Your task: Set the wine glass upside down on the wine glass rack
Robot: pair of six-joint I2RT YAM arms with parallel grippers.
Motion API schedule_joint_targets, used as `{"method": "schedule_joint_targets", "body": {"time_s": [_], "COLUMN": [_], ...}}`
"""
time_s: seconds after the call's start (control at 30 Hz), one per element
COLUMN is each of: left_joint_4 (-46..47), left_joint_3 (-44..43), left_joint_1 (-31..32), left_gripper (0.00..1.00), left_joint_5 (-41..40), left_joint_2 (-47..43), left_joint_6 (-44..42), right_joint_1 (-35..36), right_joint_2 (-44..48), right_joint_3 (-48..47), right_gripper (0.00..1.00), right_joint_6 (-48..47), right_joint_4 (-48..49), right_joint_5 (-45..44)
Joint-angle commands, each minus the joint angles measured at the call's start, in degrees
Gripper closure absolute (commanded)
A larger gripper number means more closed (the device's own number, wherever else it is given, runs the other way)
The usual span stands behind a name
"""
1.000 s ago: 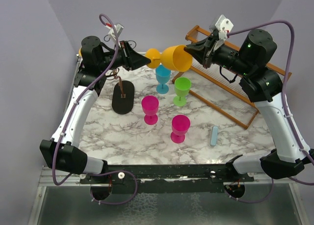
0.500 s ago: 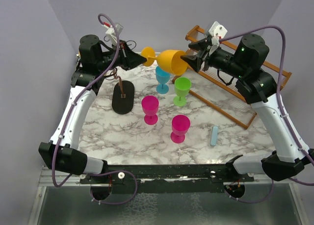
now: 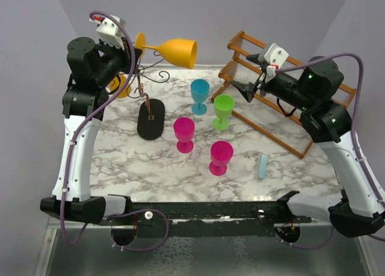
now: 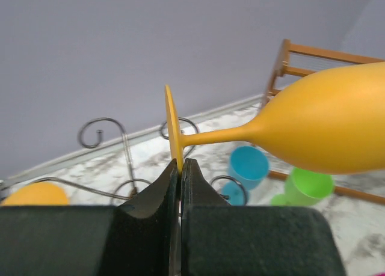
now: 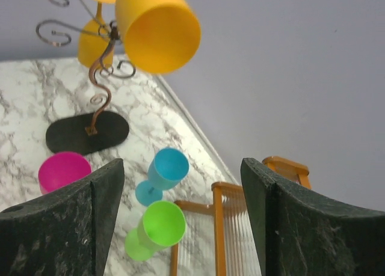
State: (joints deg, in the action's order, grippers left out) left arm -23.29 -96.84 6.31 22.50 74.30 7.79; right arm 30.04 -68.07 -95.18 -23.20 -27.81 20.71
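Aloft, left gripper [image 4: 180,165] pinches the wine glass [image 4: 325,128] by its foot — right gripper [image 5: 182,168] spread wide.

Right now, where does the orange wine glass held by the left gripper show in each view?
Top external: orange wine glass upper middle, sideways.
Left wrist: glass at right, foot in left gripper.
Right wrist: glass top centre, mouth facing camera.
Shared landmark: blue glass.

Left fingers [image 4: 150,198] pinched, held high; right fingers [image 5: 54,228] spread wide.
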Motion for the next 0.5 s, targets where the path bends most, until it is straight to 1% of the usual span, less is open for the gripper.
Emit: {"method": "schedule_joint_targets", "body": {"time_s": [0.0,0.07,0.17,0.33,0.47], "left_joint_4": [-1.64,-1.02,0.19,4.18,9.48], "left_joint_3": [-4.2,-5.3,-6.22,-6.65,-6.78], "left_joint_1": [-0.15,-0.15,-0.16,-0.15,-0.15], "left_gripper": [1.0,1.0,1.0,1.0,1.0], "left_joint_5": [-16.48,-21.21,-27.26,-38.35,-46.47], "left_joint_2": [-1.49,-1.28,-1.05,-0.31,1.22], "left_joint_6": [-11.45,-14.64,-19.31,-26.89,-34.75], "right_joint_1": [0.36,0.3,0.37,0.36,0.37], "right_joint_2": [1.9,2.99,4.21,4.54,5.76], "right_joint_3": [6.74,10.5,16.55,22.5,29.04], "right_gripper": [0.22,0.2,0.18,0.13,0.12], "right_joint_6": [-6.73,-8.72,-9.36,-10.0,-8.72], "right_joint_4": [-3.5,-3.73,-2.63,-2.26,2.61], "right_joint_5": [0.58,2.07,4.56,10.23,10.72]}}
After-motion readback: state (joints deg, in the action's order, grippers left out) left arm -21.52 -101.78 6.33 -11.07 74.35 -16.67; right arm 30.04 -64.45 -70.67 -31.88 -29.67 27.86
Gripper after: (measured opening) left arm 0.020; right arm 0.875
